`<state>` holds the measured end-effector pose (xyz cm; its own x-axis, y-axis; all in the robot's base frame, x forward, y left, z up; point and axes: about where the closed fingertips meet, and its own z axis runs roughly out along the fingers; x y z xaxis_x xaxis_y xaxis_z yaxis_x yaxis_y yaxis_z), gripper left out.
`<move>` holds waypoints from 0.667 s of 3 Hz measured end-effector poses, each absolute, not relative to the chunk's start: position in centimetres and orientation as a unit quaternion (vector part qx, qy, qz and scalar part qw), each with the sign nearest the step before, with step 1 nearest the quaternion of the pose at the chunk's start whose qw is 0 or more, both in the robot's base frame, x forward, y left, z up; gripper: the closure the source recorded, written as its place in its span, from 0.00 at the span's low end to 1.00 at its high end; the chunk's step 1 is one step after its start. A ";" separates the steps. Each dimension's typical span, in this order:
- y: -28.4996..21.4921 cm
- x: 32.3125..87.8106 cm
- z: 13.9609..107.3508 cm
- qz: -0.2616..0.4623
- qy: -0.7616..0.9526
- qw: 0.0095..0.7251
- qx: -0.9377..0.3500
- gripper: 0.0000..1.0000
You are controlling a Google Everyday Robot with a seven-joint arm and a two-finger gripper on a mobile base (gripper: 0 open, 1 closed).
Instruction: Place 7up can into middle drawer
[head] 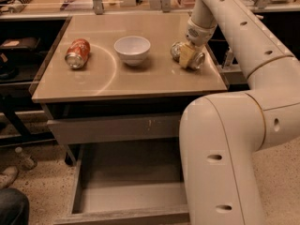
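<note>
The 7up can (198, 60), silvery with a green label, lies on its side at the right of the tan table top (117, 83). My gripper (187, 55) reaches down from the back right and sits over the middle of the can, so only the can's two ends show. The can rests on the table. The middle drawer (78, 186) stands pulled open below the table, with a bare grey floor. My arm's big white links hide its right part.
A white bowl (132, 48) stands at the table's middle, left of the 7up can. An orange-red can (77, 53) lies at the left. A closed drawer front with a pale scratch (117, 128) sits above the open drawer. A shoe (7, 176) and a small bottle (24, 158) lie on the floor at the left.
</note>
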<state>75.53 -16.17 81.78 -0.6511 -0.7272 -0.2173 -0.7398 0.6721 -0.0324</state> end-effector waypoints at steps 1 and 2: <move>-16.2 75.5 81.8 0.029 0.908 0.107 -0.404 0.95; -16.2 75.5 81.8 0.029 0.908 0.107 -0.404 1.00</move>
<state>75.53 -16.17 81.78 -0.6511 -0.7272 -0.2173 -0.7398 0.6721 -0.0325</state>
